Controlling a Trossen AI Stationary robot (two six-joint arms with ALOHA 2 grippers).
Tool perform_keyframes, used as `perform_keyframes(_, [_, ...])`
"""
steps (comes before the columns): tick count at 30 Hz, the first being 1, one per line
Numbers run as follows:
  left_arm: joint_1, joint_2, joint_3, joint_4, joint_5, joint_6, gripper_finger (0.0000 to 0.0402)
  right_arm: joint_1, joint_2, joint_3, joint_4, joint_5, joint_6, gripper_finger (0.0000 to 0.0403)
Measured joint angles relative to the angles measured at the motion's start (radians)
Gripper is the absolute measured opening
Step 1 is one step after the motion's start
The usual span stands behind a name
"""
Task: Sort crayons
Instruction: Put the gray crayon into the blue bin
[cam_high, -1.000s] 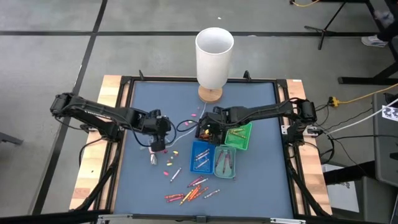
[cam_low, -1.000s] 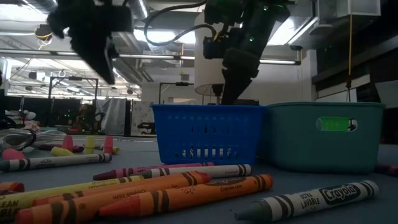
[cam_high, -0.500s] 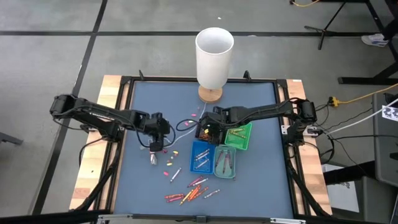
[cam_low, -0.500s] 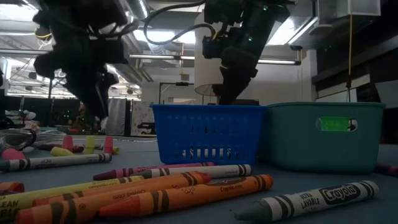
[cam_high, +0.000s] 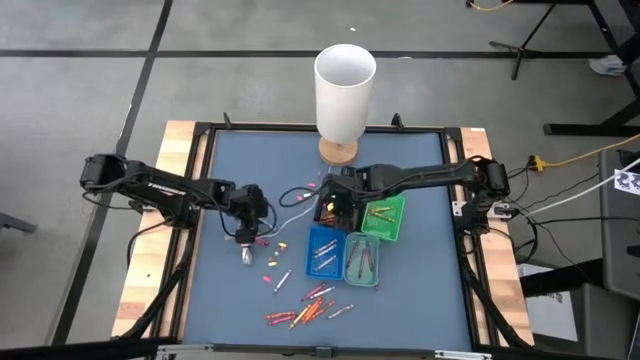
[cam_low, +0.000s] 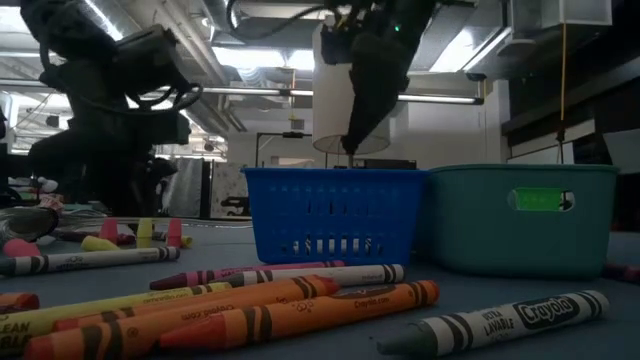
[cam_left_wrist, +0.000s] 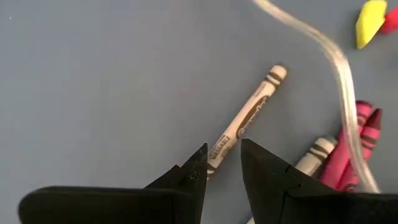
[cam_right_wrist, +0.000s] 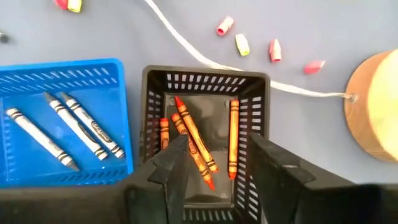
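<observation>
Loose crayons (cam_high: 305, 310) lie near the table's front edge, with more (cam_high: 268, 262) left of the trays. My left gripper (cam_left_wrist: 222, 158) is open, low over the table's left half. Its fingertips stand on either side of one end of a pale crayon (cam_left_wrist: 249, 118) that lies flat on the table. My right gripper (cam_right_wrist: 217, 152) hangs open above the black tray (cam_right_wrist: 205, 76), which holds several orange crayons (cam_right_wrist: 193, 140). Beside it, the blue tray (cam_right_wrist: 62, 68) holds pale crayons (cam_right_wrist: 74, 130).
Green tray (cam_high: 385, 220), blue tray (cam_high: 323, 250) and teal tray (cam_high: 362, 262) stand together at the table's middle. A tall white cylinder (cam_high: 345, 85) on a wooden base stands at the far edge. A thin pale cord (cam_left_wrist: 323, 56) runs past pink crayons (cam_left_wrist: 354, 149).
My left gripper has come down toward the table onto the pale crayon, shifting slightly toward the left edge. My right gripper has risen a little above the black tray.
</observation>
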Motion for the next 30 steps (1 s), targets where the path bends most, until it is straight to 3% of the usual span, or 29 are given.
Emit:
perform_keyframes(12, [0.018, -0.002, -0.057, 0.063, 0.005, -0.008, 0.0082, 0.141, -0.009, 0.153, -0.282, 0.047, 0.08, 0.0161])
perform_keyframes(25, [0.018, -0.002, -0.059, 0.071, 0.0, -0.04, 0.0008, 0.444, -0.104, 0.151, -0.619, 0.342, 0.664, 0.0161])
perform_keyframes(30, [0.018, -0.001, -0.06, 0.078, -0.003, -0.082, 0.0005, 0.582, -0.106, 0.15, -0.704, 0.428, 0.914, 0.0161])
